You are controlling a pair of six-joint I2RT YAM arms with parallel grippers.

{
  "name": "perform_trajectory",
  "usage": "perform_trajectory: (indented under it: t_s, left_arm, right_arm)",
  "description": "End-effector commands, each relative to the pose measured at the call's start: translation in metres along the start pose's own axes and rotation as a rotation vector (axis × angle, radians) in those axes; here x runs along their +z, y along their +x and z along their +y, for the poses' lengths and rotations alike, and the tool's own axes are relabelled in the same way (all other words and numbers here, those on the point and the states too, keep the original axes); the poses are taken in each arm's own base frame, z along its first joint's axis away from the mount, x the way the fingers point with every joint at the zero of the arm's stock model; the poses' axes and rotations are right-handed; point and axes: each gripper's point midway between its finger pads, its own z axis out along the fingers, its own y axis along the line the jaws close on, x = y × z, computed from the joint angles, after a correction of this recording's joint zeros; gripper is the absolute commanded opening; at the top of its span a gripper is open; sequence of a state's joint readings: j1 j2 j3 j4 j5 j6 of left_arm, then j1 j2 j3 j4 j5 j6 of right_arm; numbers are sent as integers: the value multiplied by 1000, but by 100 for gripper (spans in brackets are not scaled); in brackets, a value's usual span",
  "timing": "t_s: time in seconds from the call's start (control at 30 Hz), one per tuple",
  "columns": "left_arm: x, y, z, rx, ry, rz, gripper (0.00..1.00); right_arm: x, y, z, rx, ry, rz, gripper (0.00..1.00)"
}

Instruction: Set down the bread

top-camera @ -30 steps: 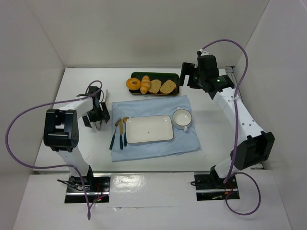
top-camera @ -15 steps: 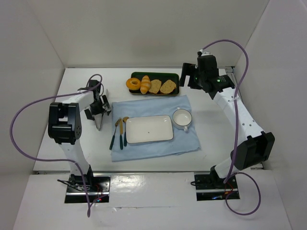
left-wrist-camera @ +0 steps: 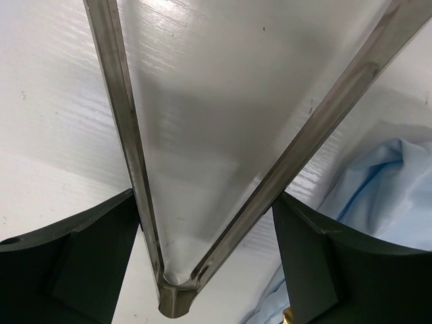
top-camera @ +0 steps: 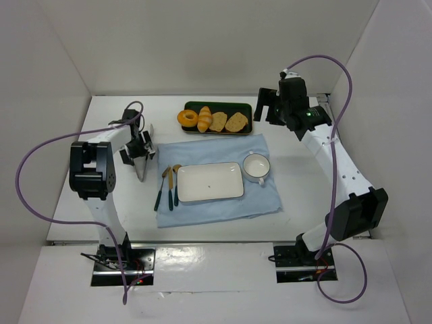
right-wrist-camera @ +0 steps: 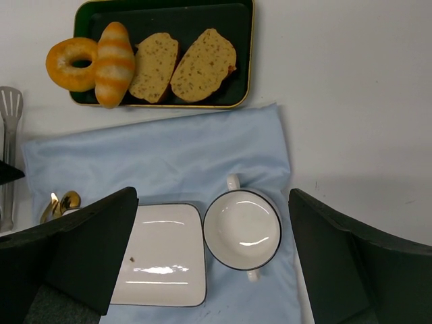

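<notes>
Tongs (left-wrist-camera: 317,125) lie on desk (left-wrist-camera: 40,101) beside blue cloth (left-wrist-camera: 378,182). Left end effector (left-wrist-camera: 202,202) straddles them near the hinge, fingers (left-wrist-camera: 74,256) beside both arms; can't tell if clamped. Bread (right-wrist-camera: 113,61) sits on dark tray (right-wrist-camera: 196,17), between doughnut (right-wrist-camera: 61,71) and two slices (right-wrist-camera: 154,67). Right end effector (right-wrist-camera: 212,199) is released, spread wide and empty above the desk.

Tongs (left-wrist-camera: 127,135), tips past the view's edge; plate (right-wrist-camera: 169,250) partly behind right claw (right-wrist-camera: 212,192).
</notes>
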State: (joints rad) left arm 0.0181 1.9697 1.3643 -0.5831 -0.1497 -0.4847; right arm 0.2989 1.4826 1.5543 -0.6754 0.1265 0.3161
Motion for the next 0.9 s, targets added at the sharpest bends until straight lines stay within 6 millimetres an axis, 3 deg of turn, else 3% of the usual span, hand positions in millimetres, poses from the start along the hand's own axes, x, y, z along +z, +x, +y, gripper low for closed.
perform_trajectory:
  t_s: [0.0,0.1,0.27,0.37,0.47,0.57,0.73,0.8,0.87]
  left_arm:
    - [30,32,13,13,-3,127,91]
    - [33,41,10,13,16,157,88]
    - [31,43,8,1,45,169,74]
    - [17,34,0,6,99,131,62]
    - [2,17,-7,-6,151,78,58]
    - [-30,-8,-21,3,233,-9,61]
    - [-107,-50,-45,18,396,-184,64]
    - [-146,-65,-53,7,462,-265,65]
    - [-178,-70,-63,16,529,-316,65]
  right_arm:
    - [-25,-20,-5,-1,11,-67,100]
    - [-26,-20,-5,8,11,-67,100]
    - [-28,-19,-7,8,19,-72,100]
    - [-28,-19,-7,8,19,-72,100]
    - [-26,-15,-8,7,23,-62,100]
    - [-26,-18,-7,17,19,-72,100]
    - [-23,-16,-5,27,8,-70,100]
    - [-22,-14,-3,26,-2,-66,100]
    - [-21,-15,0,36,-17,-70,100]
